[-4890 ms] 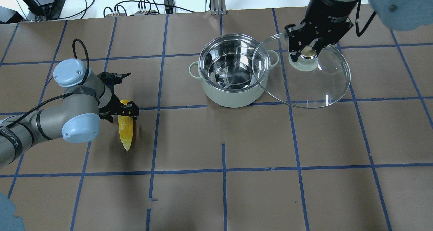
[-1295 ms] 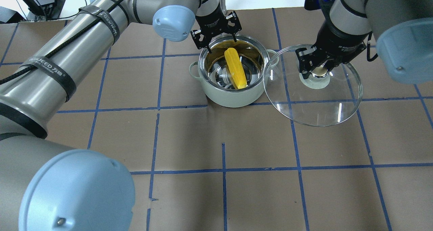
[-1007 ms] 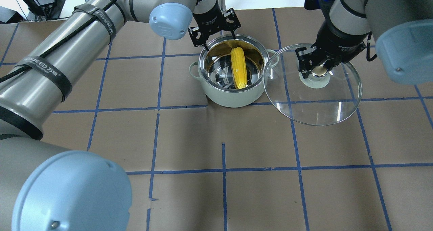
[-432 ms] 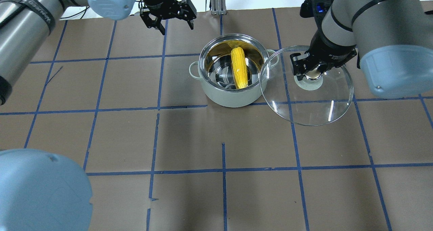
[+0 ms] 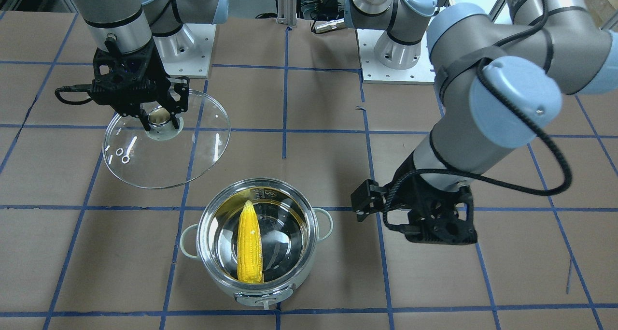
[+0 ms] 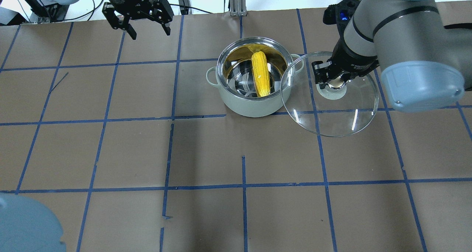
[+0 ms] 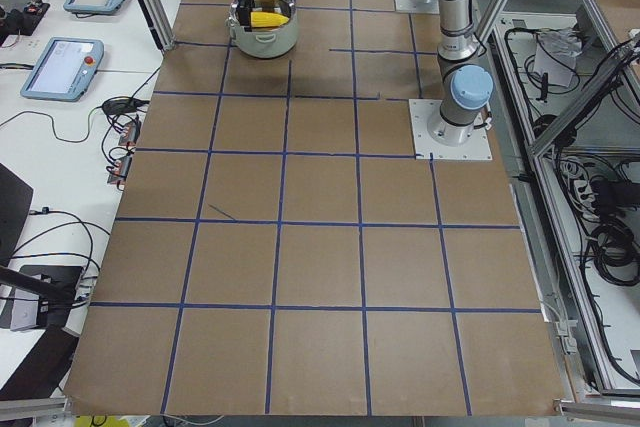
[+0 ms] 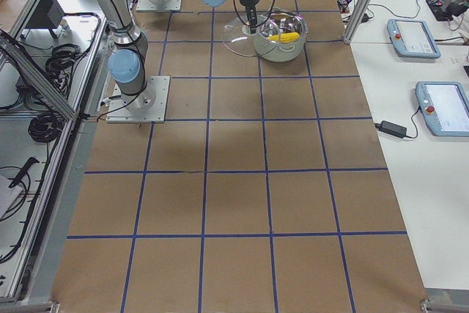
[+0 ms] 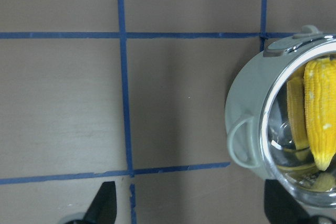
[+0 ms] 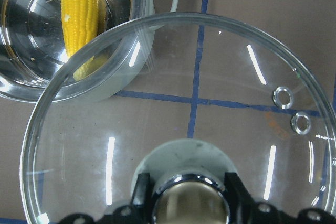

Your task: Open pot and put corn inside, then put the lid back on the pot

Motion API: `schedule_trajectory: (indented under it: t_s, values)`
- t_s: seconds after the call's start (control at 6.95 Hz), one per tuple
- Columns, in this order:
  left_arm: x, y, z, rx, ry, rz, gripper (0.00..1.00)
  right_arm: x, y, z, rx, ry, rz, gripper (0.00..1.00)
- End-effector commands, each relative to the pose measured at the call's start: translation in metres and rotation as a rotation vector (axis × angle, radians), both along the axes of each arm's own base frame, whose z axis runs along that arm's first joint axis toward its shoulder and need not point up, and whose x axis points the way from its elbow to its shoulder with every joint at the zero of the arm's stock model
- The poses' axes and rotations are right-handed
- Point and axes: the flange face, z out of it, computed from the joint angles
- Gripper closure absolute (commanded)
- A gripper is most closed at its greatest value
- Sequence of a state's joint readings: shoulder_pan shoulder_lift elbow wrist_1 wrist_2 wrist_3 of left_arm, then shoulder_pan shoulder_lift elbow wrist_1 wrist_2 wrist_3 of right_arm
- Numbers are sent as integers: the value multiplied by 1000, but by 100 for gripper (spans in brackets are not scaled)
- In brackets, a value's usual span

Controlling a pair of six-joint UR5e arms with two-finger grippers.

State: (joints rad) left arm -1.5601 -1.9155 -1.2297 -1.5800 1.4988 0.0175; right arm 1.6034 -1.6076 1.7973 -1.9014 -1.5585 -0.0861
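Corn (image 6: 260,74) lies in the open pot (image 6: 250,106). The right claw (image 6: 335,83) is clamped on the lid (image 6: 332,115) by its knob, just beside the pot. The left claw (image 6: 149,30), spread and empty, hangs well away from the pot.

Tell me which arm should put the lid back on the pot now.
Right. The right tool is shut on the lid, held just beside the pot, with the lid's edge overlapping the rim in the overhead view. The left tool is open, empty and well away from the pot.
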Motion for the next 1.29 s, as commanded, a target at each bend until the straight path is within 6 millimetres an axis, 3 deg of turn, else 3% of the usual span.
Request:
schedule_trajectory:
  t_s: [0.0, 0.29, 0.43, 0.58, 1.15]
  values:
    - [9, 34, -4, 45, -37, -1, 1, 5, -8, -14, 26, -6, 5, 69]
    - [11, 79, -23, 103, -44, 7, 0, 24, -27, -17, 29, 2, -3, 69]
    - [16, 87, -31, 113, -40, 15, 0, 36, -45, -14, 29, 3, 13, 69]
    - [18, 85, -29, 108, -40, 19, 0, 52, -56, -13, 22, 0, 8, 69]
    - [19, 81, -29, 92, -39, 21, 0, 111, -87, -39, 28, 39, -8, 69]
